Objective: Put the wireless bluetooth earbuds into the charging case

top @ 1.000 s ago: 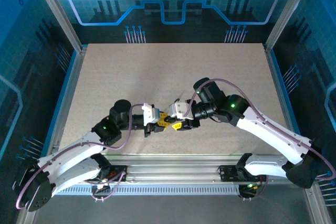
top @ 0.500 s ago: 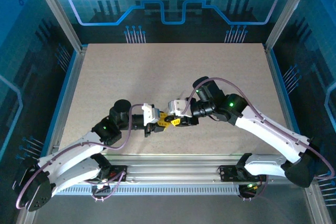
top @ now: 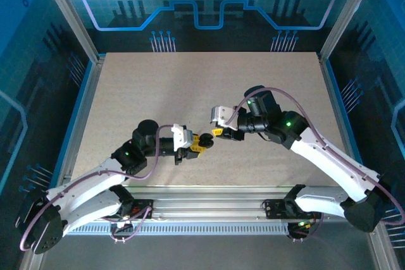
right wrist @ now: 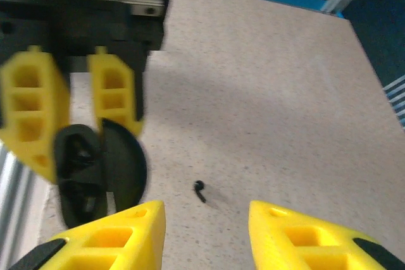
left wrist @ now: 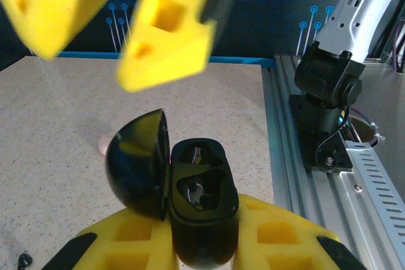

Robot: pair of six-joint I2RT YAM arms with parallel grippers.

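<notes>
Fetching step: the left hand grips the open charging case, and the right hand, narrowly parted and empty, must drop onto the earbud lying on the surface.

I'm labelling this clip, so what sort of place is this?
Probably a robot lab cell: a left arm and right arm bolted to a metal rail at a speckled table, enclosed by aluminium posts and blue circuit-pattern panels.

Earbud on table — near case.
</notes>
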